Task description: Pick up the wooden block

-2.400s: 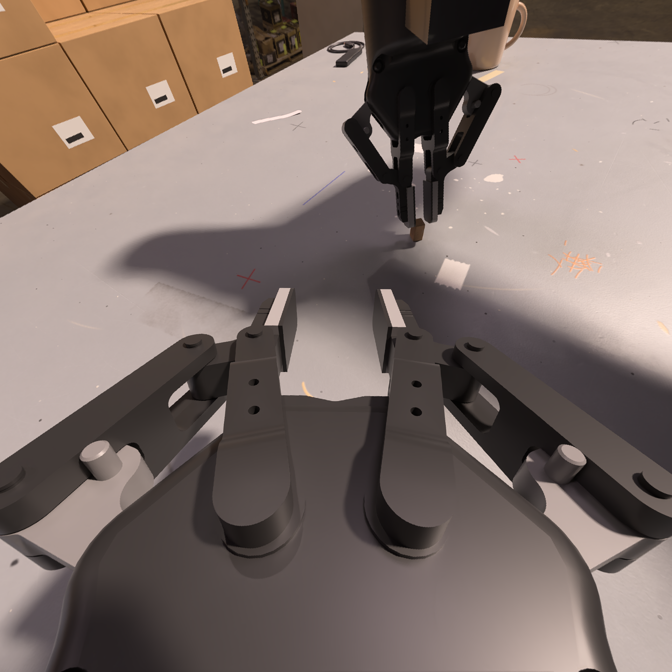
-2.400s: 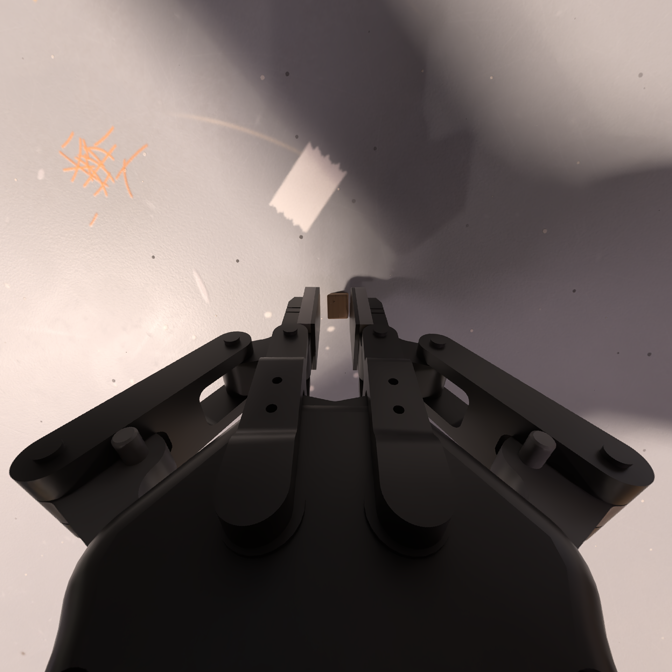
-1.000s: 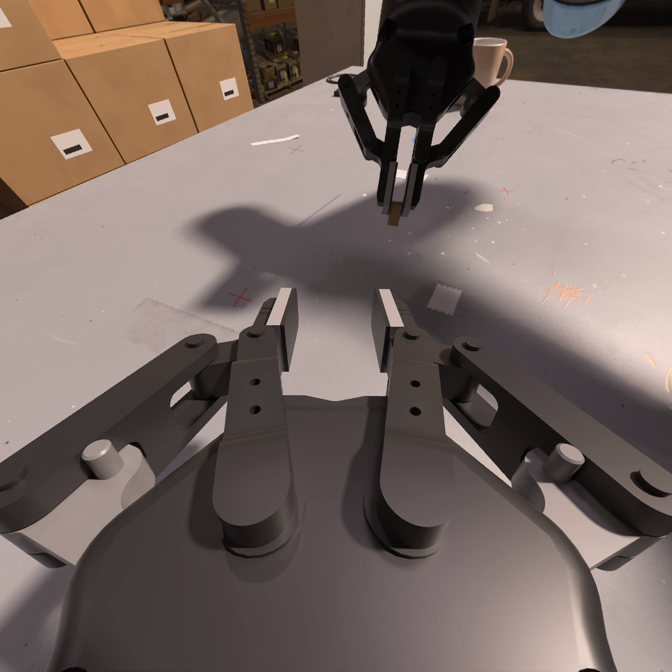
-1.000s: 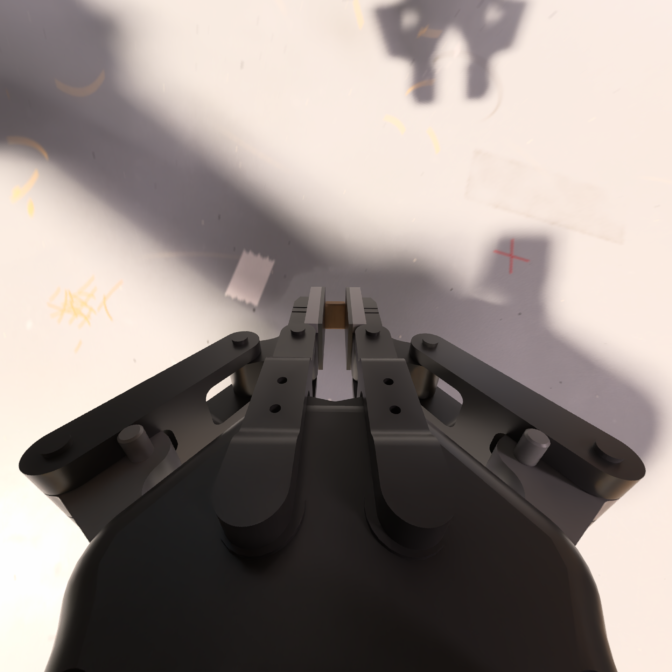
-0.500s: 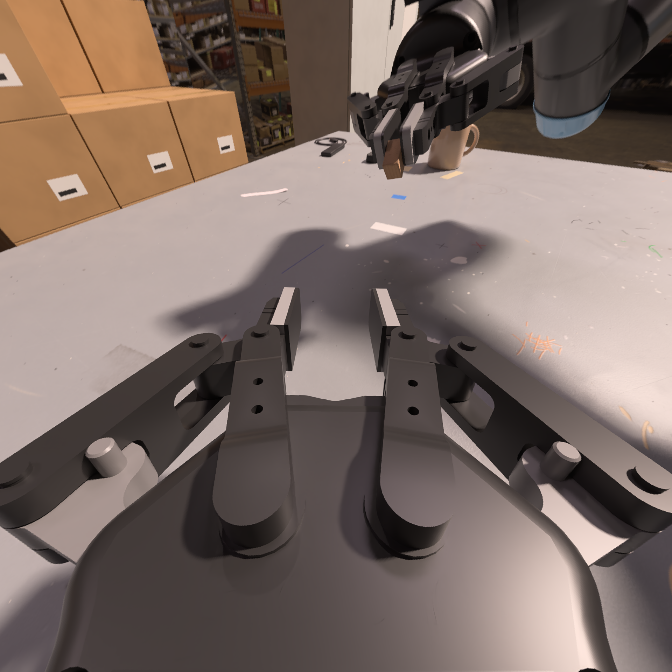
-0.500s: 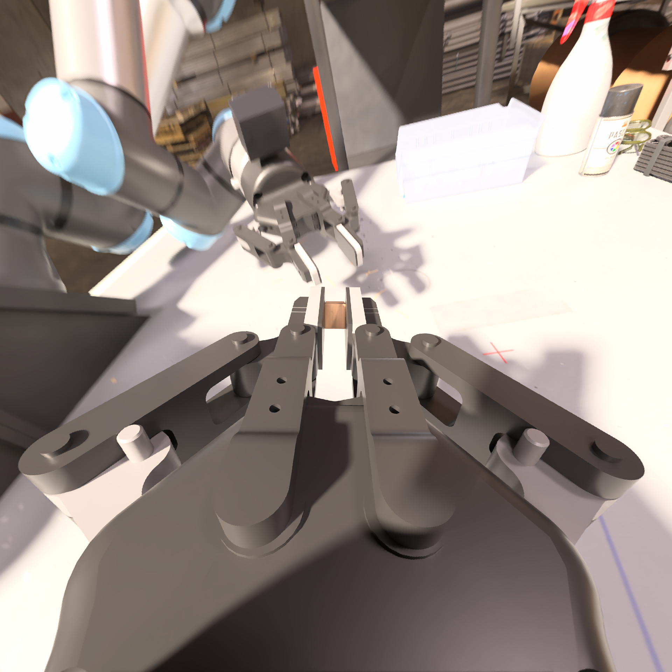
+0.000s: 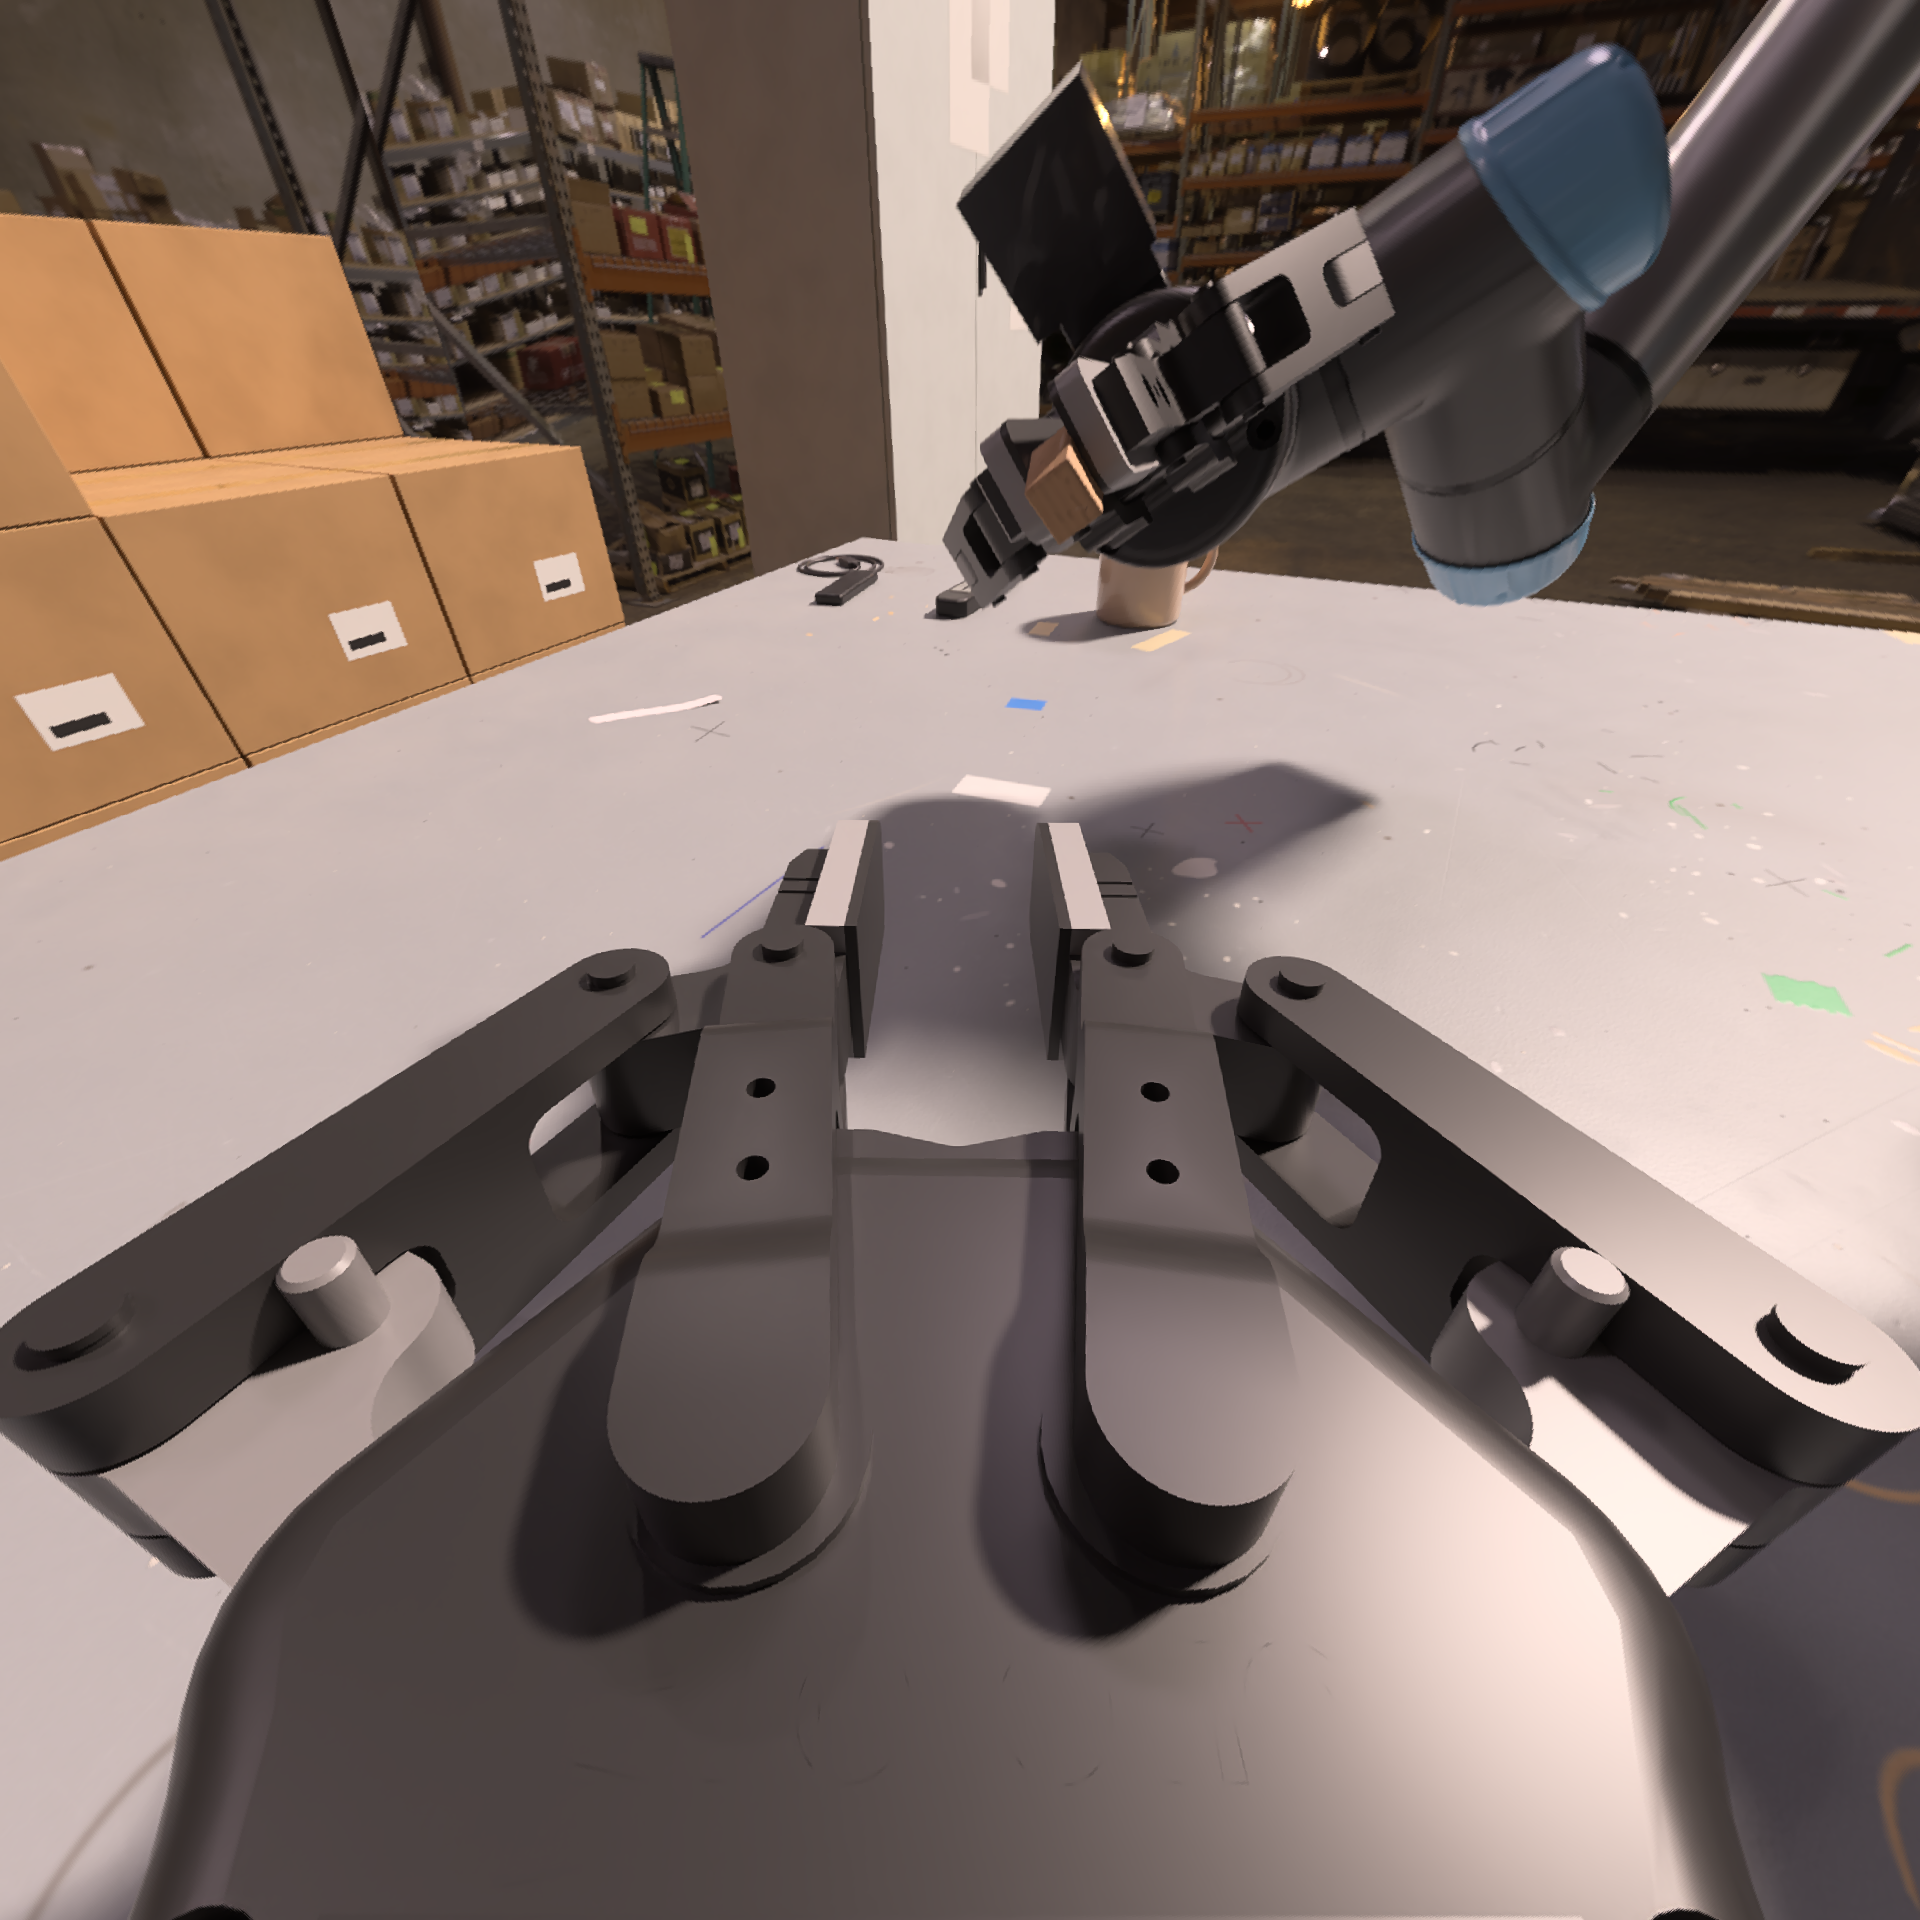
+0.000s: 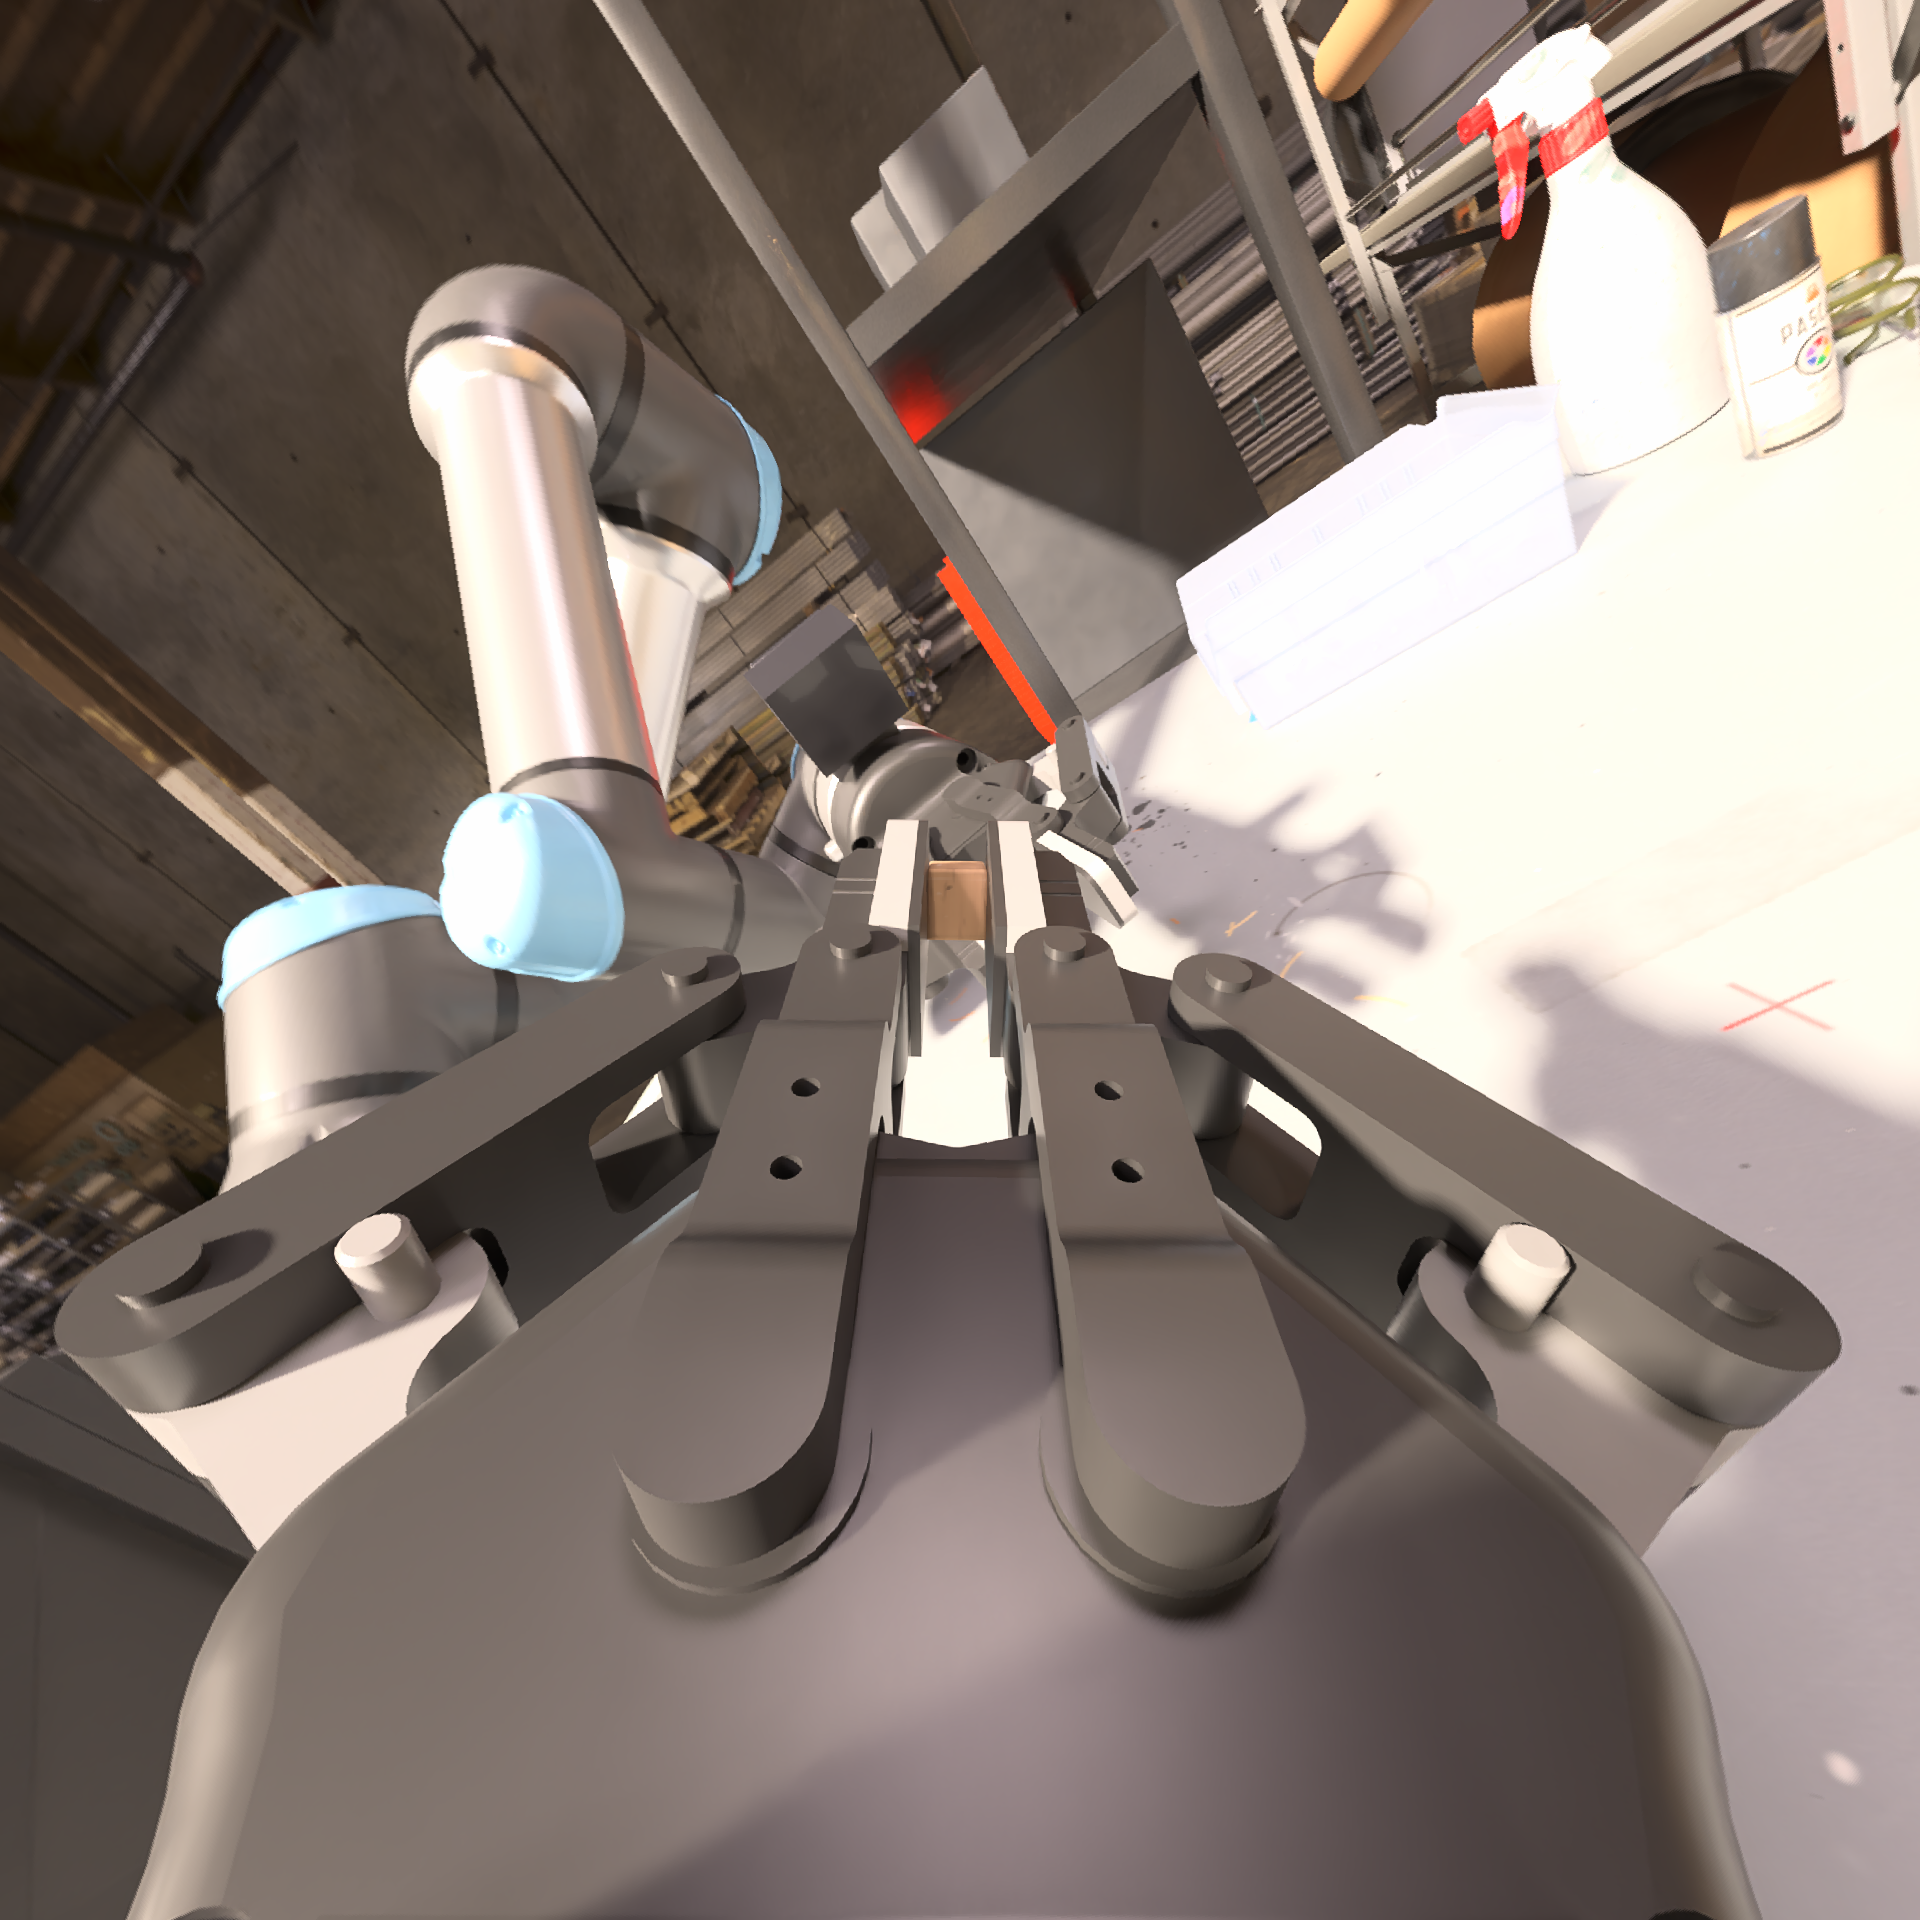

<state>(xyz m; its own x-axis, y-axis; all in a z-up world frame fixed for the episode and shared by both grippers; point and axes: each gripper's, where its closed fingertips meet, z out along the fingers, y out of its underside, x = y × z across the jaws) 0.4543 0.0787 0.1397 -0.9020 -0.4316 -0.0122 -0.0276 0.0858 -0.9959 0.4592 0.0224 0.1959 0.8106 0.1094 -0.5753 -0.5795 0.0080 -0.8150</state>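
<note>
The small wooden block (image 8: 956,900) sits clamped between the pads of my right gripper (image 8: 957,883), high above the grey table (image 7: 416,883). In the left wrist view the same block (image 7: 1062,490) shows in the right gripper (image 7: 1039,499), held up in the air at the far side and tilted sideways. My left gripper (image 7: 957,873) is open and empty, low over the table, facing the right arm. In the right wrist view the left gripper (image 8: 1070,831) shows beyond the block, partly hidden by my own fingers.
Cardboard boxes (image 7: 260,582) stand along the table's left side. A mug (image 7: 1143,597), a black cable (image 7: 842,577) and tape scraps (image 7: 1000,790) lie at the far end. A white tray (image 8: 1382,561), a spray bottle (image 8: 1610,312) and a can (image 8: 1777,332) stand behind the left arm.
My right gripper closed on the block, lifted it off the table and swung up and tilted to face the left arm. The left gripper stayed open and tipped up slightly.
</note>
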